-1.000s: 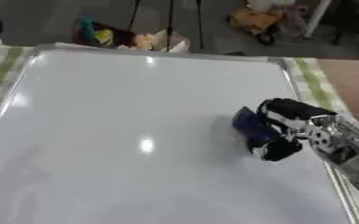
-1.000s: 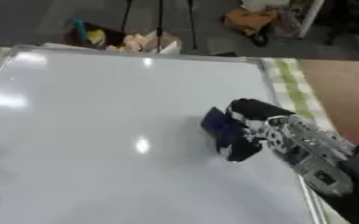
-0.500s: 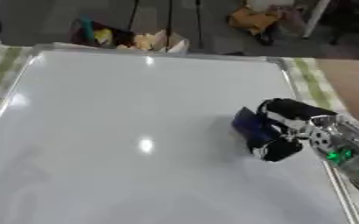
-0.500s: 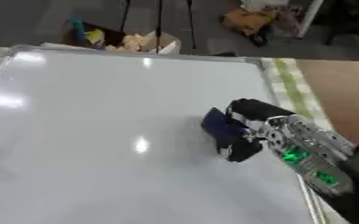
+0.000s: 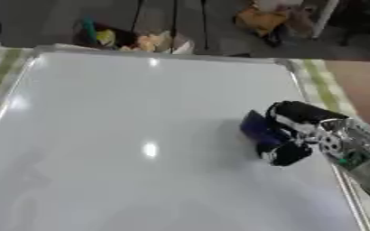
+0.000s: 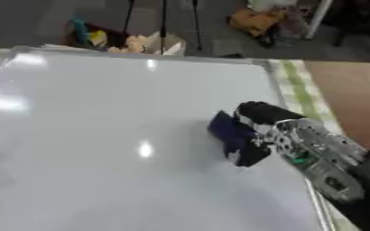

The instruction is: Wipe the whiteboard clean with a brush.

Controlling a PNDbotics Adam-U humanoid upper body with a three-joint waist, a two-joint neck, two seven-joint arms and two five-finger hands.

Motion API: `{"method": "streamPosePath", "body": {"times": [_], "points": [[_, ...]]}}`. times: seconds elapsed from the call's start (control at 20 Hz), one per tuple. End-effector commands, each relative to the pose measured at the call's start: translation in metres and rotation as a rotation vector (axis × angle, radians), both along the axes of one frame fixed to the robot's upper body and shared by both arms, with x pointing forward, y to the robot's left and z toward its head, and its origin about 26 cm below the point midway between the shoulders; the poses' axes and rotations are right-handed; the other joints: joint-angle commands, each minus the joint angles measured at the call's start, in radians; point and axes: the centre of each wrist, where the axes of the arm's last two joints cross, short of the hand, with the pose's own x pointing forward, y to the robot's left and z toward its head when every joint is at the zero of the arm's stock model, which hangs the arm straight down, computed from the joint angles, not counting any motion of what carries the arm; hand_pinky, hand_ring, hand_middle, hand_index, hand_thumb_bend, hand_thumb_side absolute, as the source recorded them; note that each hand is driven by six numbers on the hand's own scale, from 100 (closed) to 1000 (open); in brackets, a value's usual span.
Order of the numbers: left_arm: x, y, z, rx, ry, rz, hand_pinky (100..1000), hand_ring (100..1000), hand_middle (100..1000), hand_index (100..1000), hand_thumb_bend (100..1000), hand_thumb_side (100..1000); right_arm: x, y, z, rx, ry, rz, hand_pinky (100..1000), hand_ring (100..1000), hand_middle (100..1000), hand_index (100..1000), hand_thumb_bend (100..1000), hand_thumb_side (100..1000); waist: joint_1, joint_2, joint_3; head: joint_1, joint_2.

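Right hand (image 5: 298,133) grips blue brush (image 5: 257,128) on seemingly blank whiteboard (image 5: 125,135).

No visible shift of right hand (image 5: 298,133) or blue brush (image 5: 257,128) on whiteboard (image 5: 125,135).

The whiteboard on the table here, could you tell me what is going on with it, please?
The robot's right hand is curled round a dark blue brush and holds it against the whiteboard, toward the board's right side. The board surface looks white, with only ceiling light reflections showing; I can make out no marks on it. The left hand is not in view.
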Motion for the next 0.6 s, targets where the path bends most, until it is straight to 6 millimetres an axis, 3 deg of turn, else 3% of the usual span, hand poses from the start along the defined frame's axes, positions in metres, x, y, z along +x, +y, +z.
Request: {"method": "streamPosePath", "body": {"times": [0.05, 0.15, 0.6], "points": [[-0.0031, -0.0007, 0.0066, 0.009, -0.027, -0.012, 430, 922, 824, 593, 100, 960, -0.0029, -0.0028, 0.0088, -0.013, -0.014, -0.022, 440, 685, 463, 301, 100, 186, 0.003, -0.024, -0.001, 0.001, -0.003], [-0.0031, -0.0004, 0.0065, 0.011, -0.027, -0.012, 429, 922, 824, 593, 100, 959, -0.0041, -0.0045, 0.0097, -0.013, -0.014, -0.026, 446, 689, 461, 382, 100, 179, 0.003, -0.025, -0.004, 0.005, 0.003], [-0.0031, -0.001, 0.0069, 0.013, -0.028, -0.015, 428, 922, 824, 592, 100, 958, -0.0044, -0.0071, 0.0119, -0.009, -0.014, -0.044, 448, 690, 457, 462, 100, 200, 0.001, -0.024, 0.0, 0.005, 0.001]]}}
